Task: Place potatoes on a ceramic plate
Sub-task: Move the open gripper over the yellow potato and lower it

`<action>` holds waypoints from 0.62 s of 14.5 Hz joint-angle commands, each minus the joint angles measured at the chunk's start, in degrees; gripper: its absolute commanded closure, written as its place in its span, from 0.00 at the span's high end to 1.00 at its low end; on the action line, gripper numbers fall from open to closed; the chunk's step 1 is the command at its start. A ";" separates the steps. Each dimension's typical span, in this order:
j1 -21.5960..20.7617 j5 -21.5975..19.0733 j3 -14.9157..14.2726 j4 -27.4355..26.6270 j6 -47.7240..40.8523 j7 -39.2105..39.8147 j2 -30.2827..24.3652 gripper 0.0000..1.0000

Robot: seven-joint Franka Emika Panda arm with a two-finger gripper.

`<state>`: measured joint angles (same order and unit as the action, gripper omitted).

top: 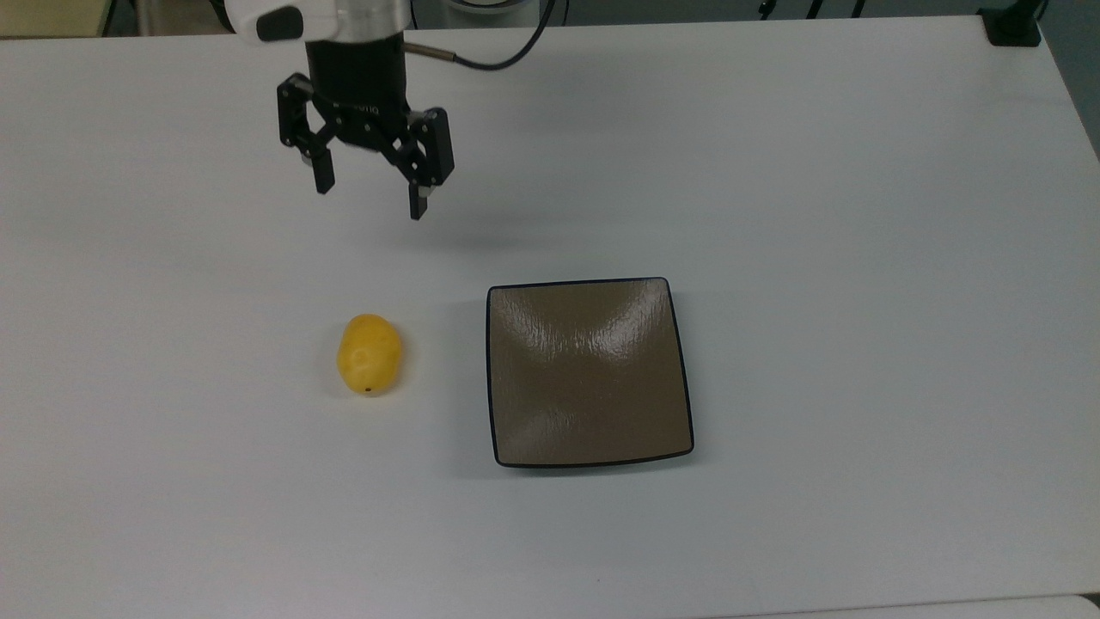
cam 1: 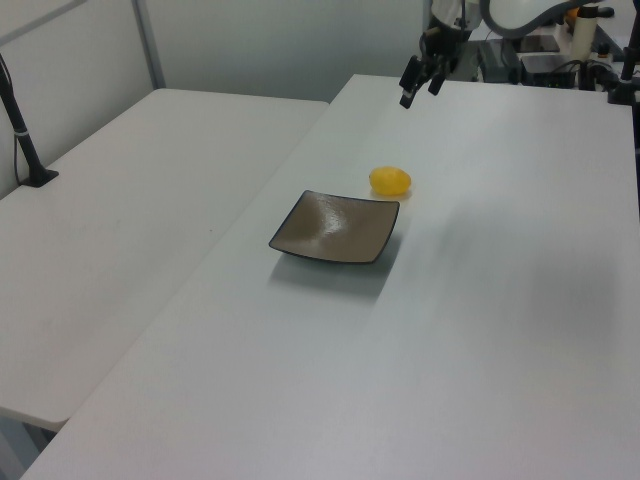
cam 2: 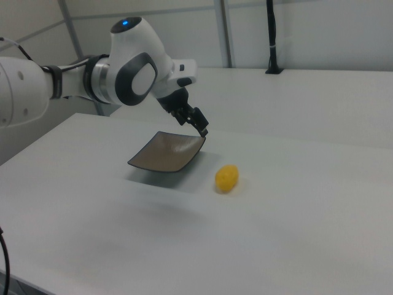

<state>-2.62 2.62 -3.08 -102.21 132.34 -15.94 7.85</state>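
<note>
Potato, small, bright yellow and lumpy, lies on the white table just beside the square brown plate, on the top view's left of it and not touching it; a tiny dark spot marks the end nearest the table's bottom edge in the top view. Both sit near the middle of the table, well in from every edge. The plate is glossy with a thin dark rim and rounded corners, and its surface is bare. The gripper hangs in the air with its two black fingers spread wide and nothing between them, toward the table's top edge in the top view and well apart from the potato. In the left view the gripper shows near the table's far edge, beyond the potato and plate. In the right view the white arm reaches in from the right view's left, the gripper above the plate, the potato on the right view's right.
</note>
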 commanded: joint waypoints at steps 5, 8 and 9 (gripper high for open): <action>0.34 8.96 -0.78 5.97 8.63 1.88 11.64 1.00; 0.25 12.58 -0.78 7.72 10.66 1.44 15.77 1.00; 0.25 12.67 -0.70 8.51 10.66 1.44 17.18 1.00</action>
<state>-1.97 14.16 -3.33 -96.69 142.33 -15.30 21.53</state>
